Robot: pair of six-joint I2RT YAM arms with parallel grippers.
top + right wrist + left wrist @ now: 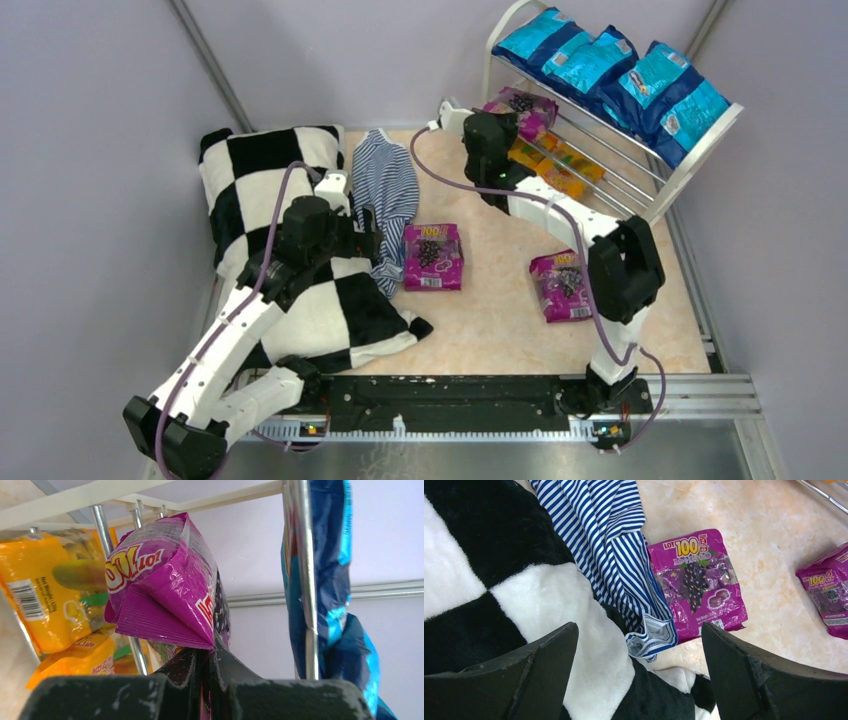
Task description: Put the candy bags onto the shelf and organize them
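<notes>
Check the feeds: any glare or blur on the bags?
Left wrist: sharp; mild sheen on the flat glossy purple grape bag, print readable. Right wrist: white glare streaks on the creased purple plastic bag. Top external: even light, print too small.

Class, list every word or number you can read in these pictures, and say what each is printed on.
"LOT 100", plus Chinese characters: middle purple bag.
"LOT 100": right purple bag.
"LOT 100", upside down: held purple bag.
"Net Weight", figure blurred: orange bag.
Blue bags: print too small to read.
</notes>
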